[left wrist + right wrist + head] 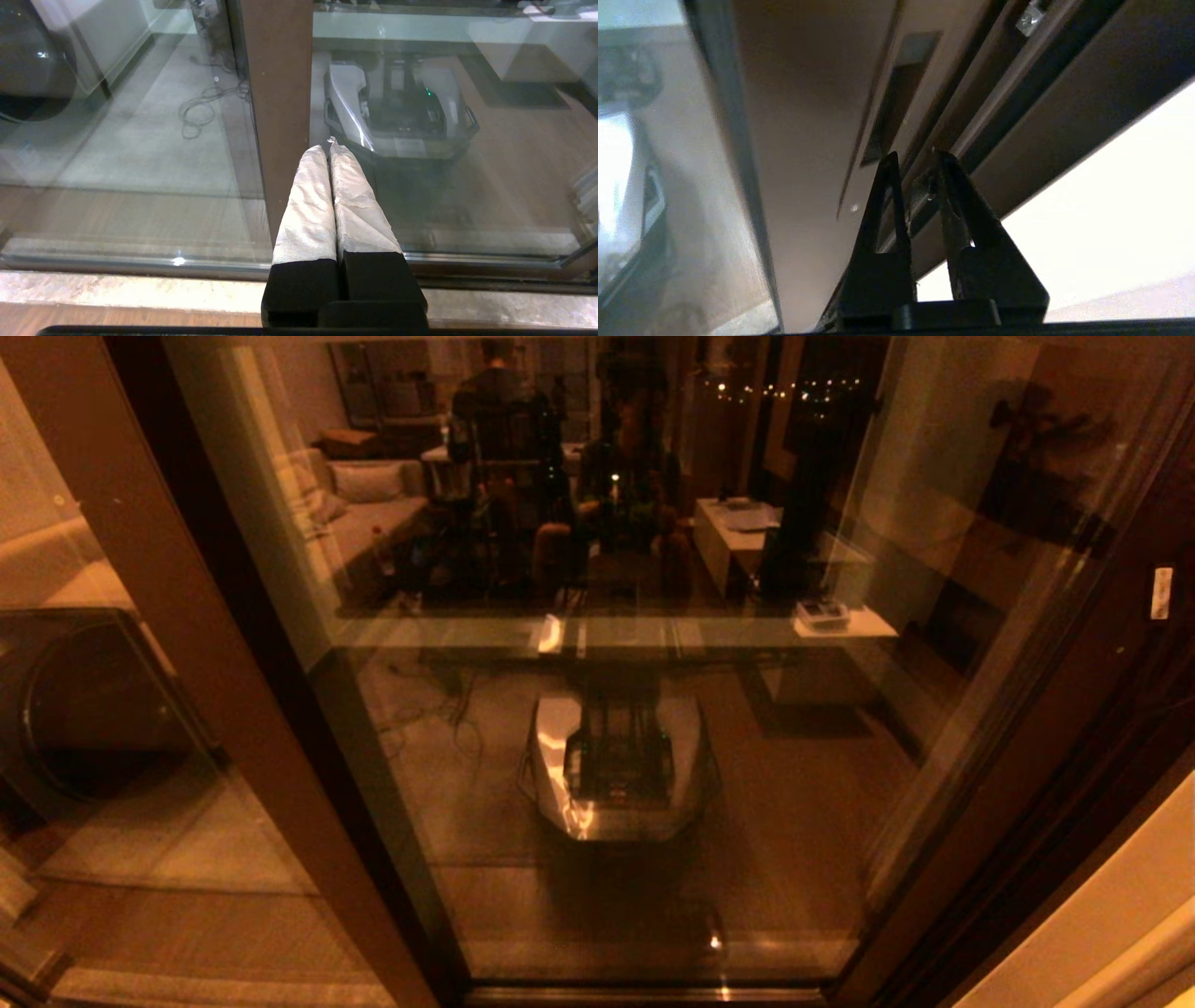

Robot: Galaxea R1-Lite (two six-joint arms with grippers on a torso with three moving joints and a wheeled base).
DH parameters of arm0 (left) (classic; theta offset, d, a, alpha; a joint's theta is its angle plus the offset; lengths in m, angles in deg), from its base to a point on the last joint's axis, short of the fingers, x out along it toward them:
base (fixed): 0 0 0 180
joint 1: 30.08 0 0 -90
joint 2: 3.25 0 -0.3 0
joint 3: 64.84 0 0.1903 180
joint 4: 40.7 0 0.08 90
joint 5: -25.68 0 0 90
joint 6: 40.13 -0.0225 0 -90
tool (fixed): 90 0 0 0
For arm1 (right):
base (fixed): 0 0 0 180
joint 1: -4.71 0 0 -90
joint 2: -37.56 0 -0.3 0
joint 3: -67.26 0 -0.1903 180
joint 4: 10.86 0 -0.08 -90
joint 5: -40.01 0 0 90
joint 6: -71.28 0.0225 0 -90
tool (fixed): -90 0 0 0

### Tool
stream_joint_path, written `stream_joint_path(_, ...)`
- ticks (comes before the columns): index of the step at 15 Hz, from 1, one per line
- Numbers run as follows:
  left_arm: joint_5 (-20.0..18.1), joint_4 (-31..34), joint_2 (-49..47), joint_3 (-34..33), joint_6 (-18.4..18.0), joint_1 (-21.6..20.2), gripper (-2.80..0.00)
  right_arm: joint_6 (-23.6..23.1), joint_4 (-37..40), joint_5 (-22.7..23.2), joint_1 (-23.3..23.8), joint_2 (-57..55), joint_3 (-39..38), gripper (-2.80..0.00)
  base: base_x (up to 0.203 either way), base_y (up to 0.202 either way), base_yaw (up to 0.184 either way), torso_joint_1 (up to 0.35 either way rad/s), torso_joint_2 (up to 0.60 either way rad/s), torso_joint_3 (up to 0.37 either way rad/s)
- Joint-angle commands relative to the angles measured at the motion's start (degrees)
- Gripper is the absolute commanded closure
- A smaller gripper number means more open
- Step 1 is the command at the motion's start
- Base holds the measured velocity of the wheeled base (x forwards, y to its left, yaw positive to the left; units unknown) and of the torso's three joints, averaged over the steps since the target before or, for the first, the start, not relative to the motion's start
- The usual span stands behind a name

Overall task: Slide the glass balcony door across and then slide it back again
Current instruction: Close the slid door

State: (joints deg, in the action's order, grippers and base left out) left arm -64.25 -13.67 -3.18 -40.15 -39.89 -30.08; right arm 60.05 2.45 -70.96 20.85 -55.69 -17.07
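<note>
The glass balcony door fills the middle of the head view, a reflective pane between brown uprights. Its right upright rail carries the slim handle slot, seen in the right wrist view. My right gripper is open, its black fingertips close to that rail's edge just below the slot, holding nothing. My left gripper is shut and empty, its white-wrapped fingers pointing at the left brown upright low near the floor track. Neither gripper shows in the head view.
A second glass pane lies left of the left upright, with a round-doored machine behind it. The floor track and stone sill run along the bottom. A pale wall borders the door frame on the right. My own base is reflected in the glass.
</note>
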Motion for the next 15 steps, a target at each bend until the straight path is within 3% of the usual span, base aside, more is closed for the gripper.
stream_joint_path(1, 0.01, 0.04, 0.01, 0.00, 0.02, 0.00, 0.00, 0.39, -0.14, -0.13, -0.14, -1.94, 0.02, 0.00, 0.000, 0.000, 0.000, 0.000, 0.00, 0.000)
stream_joint_path(15, 0.01, 0.03, 0.01, 0.00, 0.02, 0.00, 0.00, 3.05, -2.25, -0.21, -0.23, -6.26, 3.48, 0.00, 0.000, 0.000, 0.000, 0.000, 0.00, 0.000)
